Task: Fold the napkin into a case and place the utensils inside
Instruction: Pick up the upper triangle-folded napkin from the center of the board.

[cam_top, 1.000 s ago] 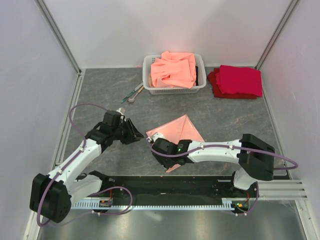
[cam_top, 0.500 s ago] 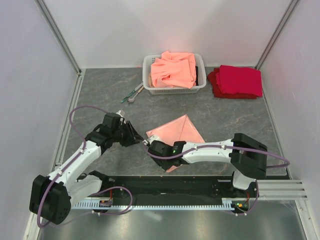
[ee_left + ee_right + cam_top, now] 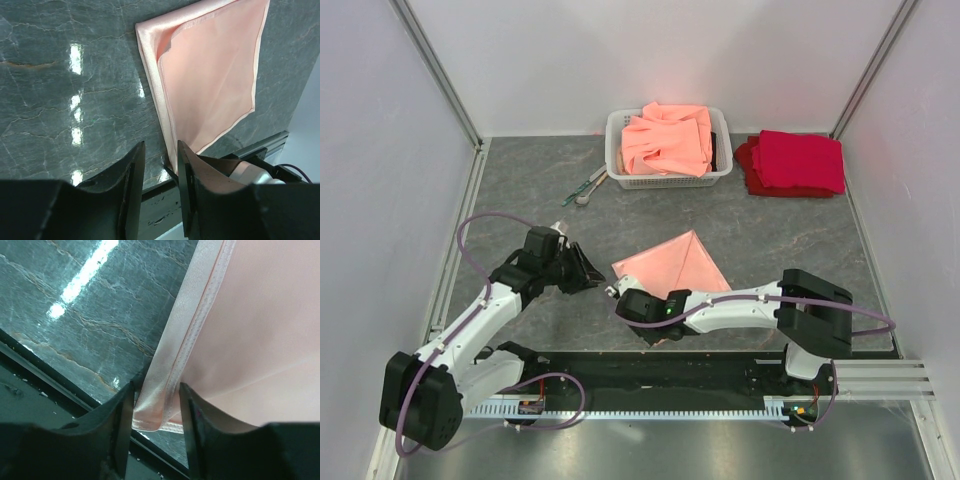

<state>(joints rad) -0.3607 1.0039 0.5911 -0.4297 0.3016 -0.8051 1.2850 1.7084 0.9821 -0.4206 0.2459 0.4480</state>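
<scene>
Napkin (image 3: 240,330): thin, pale-pink, satiny, hemmed.

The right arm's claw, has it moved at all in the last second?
Yes. The right gripper has come down a little and is closing on the napkin corner between its fingers.

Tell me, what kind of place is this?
Probably a robot test cell, not a dining room: bare white walls box in a grey stone-look table, with a pink napkin and a basket of cloths.
</scene>
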